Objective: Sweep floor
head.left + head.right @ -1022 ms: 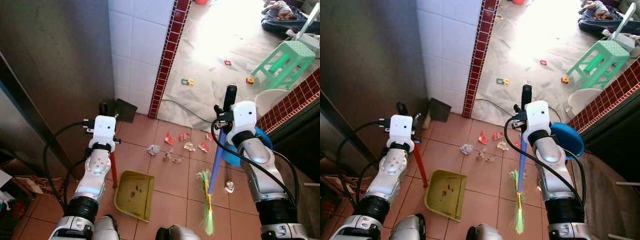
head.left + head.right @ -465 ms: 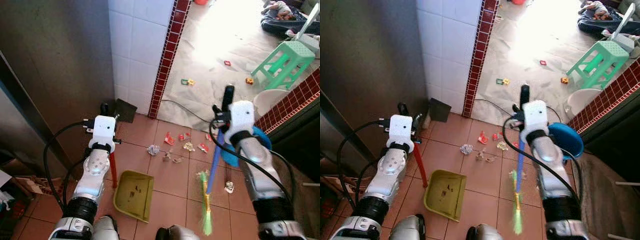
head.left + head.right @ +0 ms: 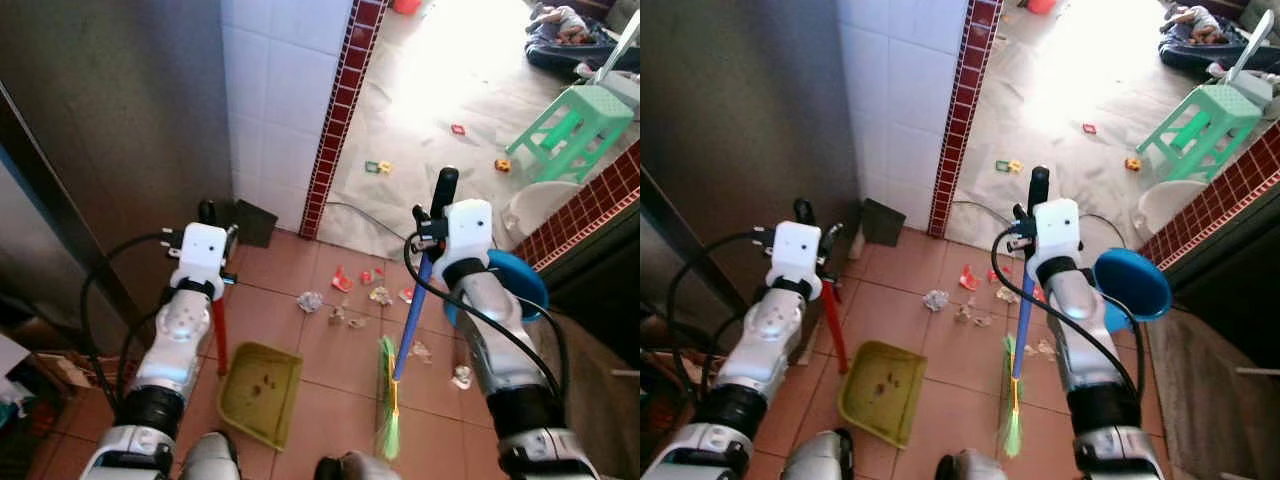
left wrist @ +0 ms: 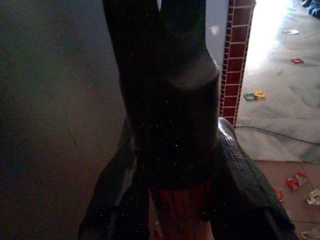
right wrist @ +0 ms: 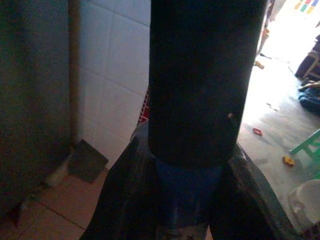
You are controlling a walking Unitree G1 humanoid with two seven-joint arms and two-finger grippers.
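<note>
Broom (image 3: 400, 345) status: upright but tilted, its green bristle head (image 3: 386, 425) resting on the terracotta tile floor (image 3: 330, 350) just beside the robot's feet, its blue shaft rising to a black grip at the top. Your right gripper (image 3: 432, 222) holds it high, jaws closed around the shaft where blue meets black; the right wrist view confirms the shaft seated between the fingers (image 5: 125, 200).

Handling judgement: it looks like a light plastic broom, with a stiff shaft and soft, springy bristles. A grasp this high gives long reach but little leverage over the head, so expect the head to lag and swing. The smooth shaft may rotate in the jaws; the black grip should offer better purchase.

Dustpan (image 3: 260, 390): olive-green, flat on the floor to the left of the broom head, a few crumbs already inside. Your left gripper (image 3: 208, 235) has its jaws closed on the top of its upright red handle (image 3: 219, 335). The pan looks light and liable to slide if pushed by the bristles, so press it down.

Further out, litter (image 3: 345, 300) lies scattered on the tiles: crumpled paper and red-and-white wrappers, all light enough to scatter under a fast stroke. A blue basin (image 3: 520, 290) sits right of the arm. Beyond the tiled wall edge (image 3: 340, 110), small toys (image 3: 377, 166), a green stool (image 3: 575, 115) and a person (image 3: 565, 20) lying down occupy the sunlit floor.
</note>
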